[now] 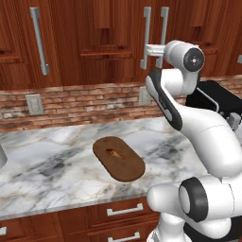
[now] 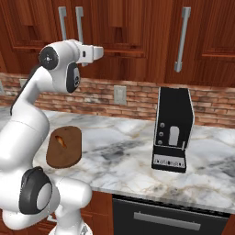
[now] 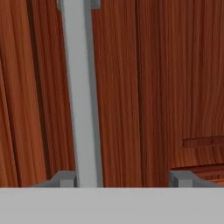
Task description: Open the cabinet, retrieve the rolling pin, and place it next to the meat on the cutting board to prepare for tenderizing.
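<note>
Gripper (image 3: 122, 179) fingers (image 3: 65, 178) spread, grey bar handle (image 3: 81, 96) by the left tip; cabinet (image 1: 113, 42) doors shut, upper frame. No legible writing.

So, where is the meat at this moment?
The meat lies on the cutting board, near the end facing the brick wall. In the left base view the board sits mid-counter; in the right base view it lies left of the black machine.
</note>
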Motion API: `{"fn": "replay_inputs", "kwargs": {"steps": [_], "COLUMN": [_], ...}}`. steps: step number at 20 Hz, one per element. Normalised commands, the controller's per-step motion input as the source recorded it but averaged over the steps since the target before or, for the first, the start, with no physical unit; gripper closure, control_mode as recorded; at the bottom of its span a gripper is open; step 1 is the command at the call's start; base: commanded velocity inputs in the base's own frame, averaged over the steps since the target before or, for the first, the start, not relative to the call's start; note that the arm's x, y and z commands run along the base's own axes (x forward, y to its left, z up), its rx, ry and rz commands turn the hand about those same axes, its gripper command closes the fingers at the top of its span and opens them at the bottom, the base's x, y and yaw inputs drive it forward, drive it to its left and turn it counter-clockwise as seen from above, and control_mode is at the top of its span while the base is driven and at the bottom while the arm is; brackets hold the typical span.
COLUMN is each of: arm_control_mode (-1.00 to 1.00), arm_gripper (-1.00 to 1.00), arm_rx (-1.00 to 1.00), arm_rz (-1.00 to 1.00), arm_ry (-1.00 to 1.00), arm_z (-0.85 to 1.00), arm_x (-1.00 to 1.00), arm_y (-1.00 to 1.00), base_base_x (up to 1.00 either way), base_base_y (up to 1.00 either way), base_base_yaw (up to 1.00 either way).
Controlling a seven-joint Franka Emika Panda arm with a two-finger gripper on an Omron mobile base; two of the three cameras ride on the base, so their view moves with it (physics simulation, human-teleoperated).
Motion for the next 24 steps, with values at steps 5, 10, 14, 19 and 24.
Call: {"fn": "replay_inputs", "kwargs": {"steps": [5,10,14,19,24], "arm_control_mode": [-1.00,-1.00,-1.00,-1.00,-1.00], "arm_gripper": [1.00,1.00,1.00,1.00,1.00], "arm_rx": [-0.05,-0.09,-0.06,-0.02,0.00], "arm_rz": [0.00,-0.02,-0.05,-0.06,0.00], "arm_ry": [-0.01,-0.01,0.00,0.01,0.00], "arm_z": [0.15,0.15,0.14,0.07,0.00], "arm_x": [0.13,0.00,0.00,0.00,0.00], "arm_y": [0.11,0.25,0.31,0.26,0.17], "base_base_x": [0.00,0.00,0.00,0.00,0.00], "base_base_y": [0.00,0.00,0.00,0.00,0.00], "base_base_yaw": [0.00,0.00,0.00,0.00,0.00]}}
